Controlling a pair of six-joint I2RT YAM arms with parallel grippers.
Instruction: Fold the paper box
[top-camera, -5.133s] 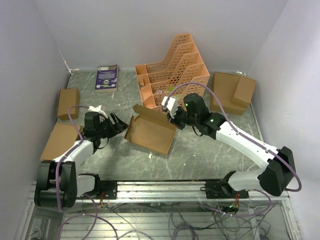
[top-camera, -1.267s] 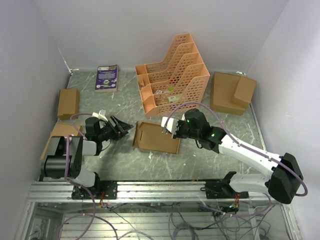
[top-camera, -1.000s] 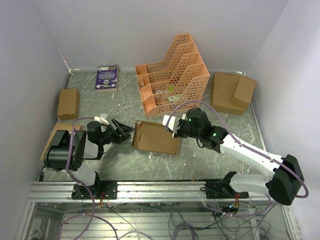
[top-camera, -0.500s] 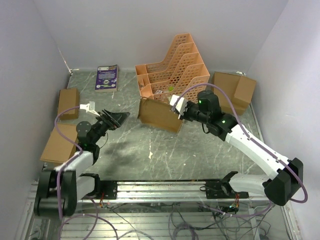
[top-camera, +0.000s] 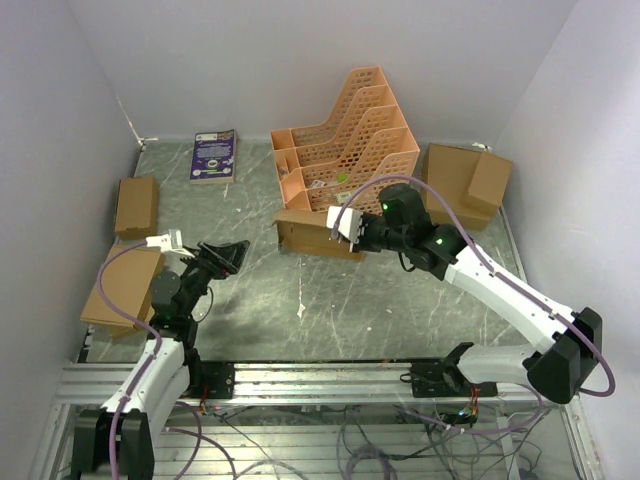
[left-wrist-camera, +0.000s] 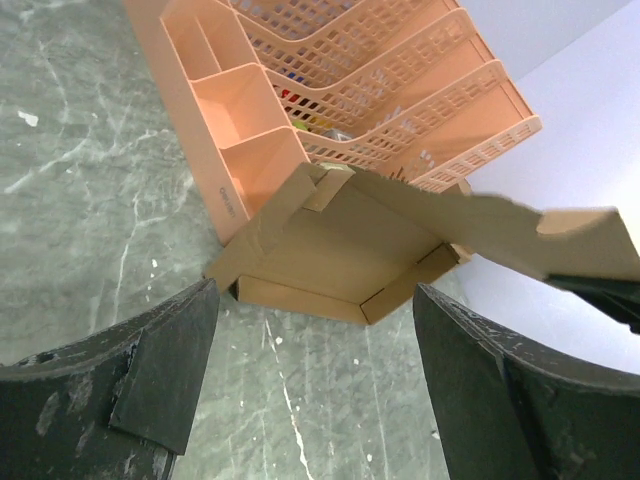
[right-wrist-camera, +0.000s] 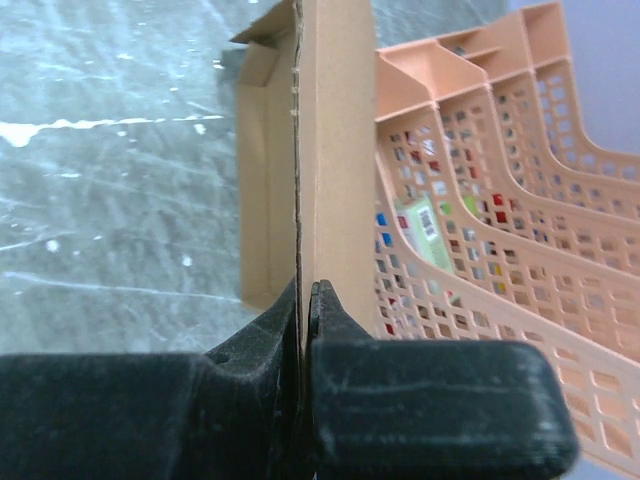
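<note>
The paper box (top-camera: 310, 235) is in the middle of the top view, just below the orange rack (top-camera: 350, 120). Left wrist view: we see it at centre, left gripper (left-wrist-camera: 312, 340) jaws wide apart. Right wrist view: the right gripper (right-wrist-camera: 305, 300) pinches its edge, bottom centre.

grey table (top-camera: 400, 310) bears rack (top-camera: 345, 130), boxes (top-camera: 135, 205) (also booklet (top-camera: 213, 155))

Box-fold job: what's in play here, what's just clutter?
In play: paper box; right gripper, shut on its flap; left gripper, open, clear of it.
Lying about: orange file rack; booklet; left cardboard boxes; right cardboard boxes.
</note>
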